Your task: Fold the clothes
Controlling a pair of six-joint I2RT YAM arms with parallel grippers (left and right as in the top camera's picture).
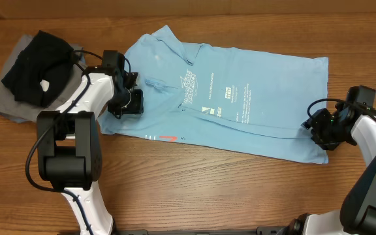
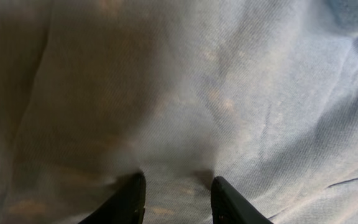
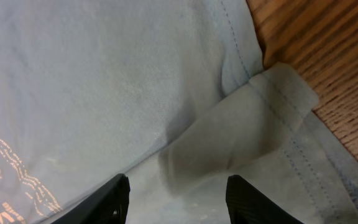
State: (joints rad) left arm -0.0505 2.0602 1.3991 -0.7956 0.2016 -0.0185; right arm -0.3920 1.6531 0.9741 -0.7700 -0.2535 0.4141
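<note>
At the far left of the counter (image 1: 207, 196) we see a black garment (image 1: 38, 62) heaped on a grey garment (image 1: 8, 104). Our left hand (image 1: 128, 99) sits on the left edge of the light blue T-shirt (image 1: 253, 111), fingers spread with cloth between them. The shirt lies spread across the middle, lettering up. Our right hand (image 1: 320, 129) is at its right edge, fingers spread wide over a turned-over bit of hem.
</note>
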